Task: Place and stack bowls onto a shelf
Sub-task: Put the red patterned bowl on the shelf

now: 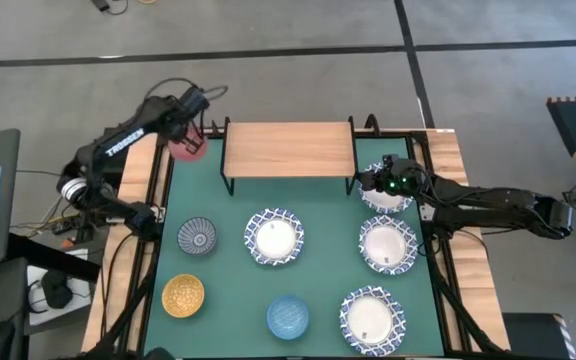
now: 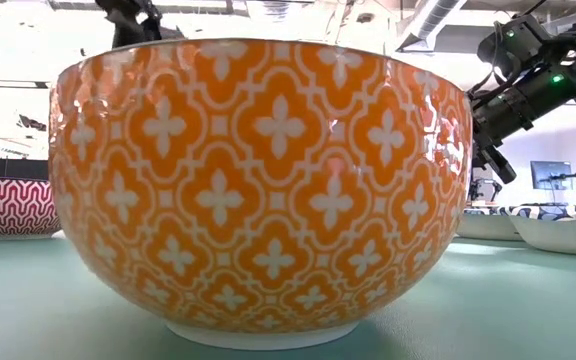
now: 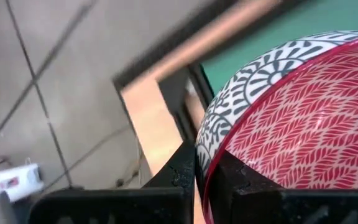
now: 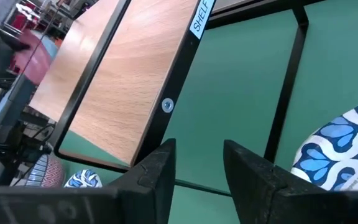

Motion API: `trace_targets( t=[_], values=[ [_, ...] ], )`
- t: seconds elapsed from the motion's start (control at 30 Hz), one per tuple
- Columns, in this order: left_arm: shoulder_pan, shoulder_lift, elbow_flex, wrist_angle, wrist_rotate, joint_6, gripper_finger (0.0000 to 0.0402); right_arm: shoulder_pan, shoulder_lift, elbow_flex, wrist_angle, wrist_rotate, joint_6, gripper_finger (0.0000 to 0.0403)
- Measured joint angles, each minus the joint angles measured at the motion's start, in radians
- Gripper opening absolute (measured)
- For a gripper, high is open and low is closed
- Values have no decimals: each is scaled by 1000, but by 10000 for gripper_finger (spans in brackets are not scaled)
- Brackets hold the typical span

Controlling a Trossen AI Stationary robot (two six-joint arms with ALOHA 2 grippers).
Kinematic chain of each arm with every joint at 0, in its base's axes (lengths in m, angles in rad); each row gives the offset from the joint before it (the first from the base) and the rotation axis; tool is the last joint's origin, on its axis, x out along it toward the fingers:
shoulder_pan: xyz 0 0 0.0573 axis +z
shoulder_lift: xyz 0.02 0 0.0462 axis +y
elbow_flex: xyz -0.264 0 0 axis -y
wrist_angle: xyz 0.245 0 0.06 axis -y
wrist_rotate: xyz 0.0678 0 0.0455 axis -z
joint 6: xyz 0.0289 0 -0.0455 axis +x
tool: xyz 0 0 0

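Gripping: the left pincer (image 1: 190,128) is clamped on the rim of the red bowl (image 1: 188,145), held off the counter (image 1: 323,255) just beside the shelf's left end.
Right pincer (image 1: 370,180): fingers (image 4: 157,168) parted with nothing between them, at the shelf's right end above a white patterned-rim bowl (image 1: 388,197).
Shelf (image 1: 289,149): at the counter's far edge, its wooden top bare.
On the counter: grey-blue bowl (image 1: 197,236), yellow-orange bowl (image 1: 183,295), light blue bowl (image 1: 287,315), three more white bowls (image 1: 274,237).
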Motion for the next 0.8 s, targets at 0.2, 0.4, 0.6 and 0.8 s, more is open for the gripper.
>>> trace_targets(
  t=[0.2,0.4,0.6,0.8],
  values=[
    [0,-83,204,104,201,50,5,0,0,0,-1,0,18,159],
    [-6,-114,279,339,525,-20,2,0,0,0,0,0,55,159],
    [-94,-21,278,345,559,-9,2,9,-14,0,3,1,87,159],
    [-166,135,277,295,569,11,7,54,-61,0,37,4,80,159]
  ],
)
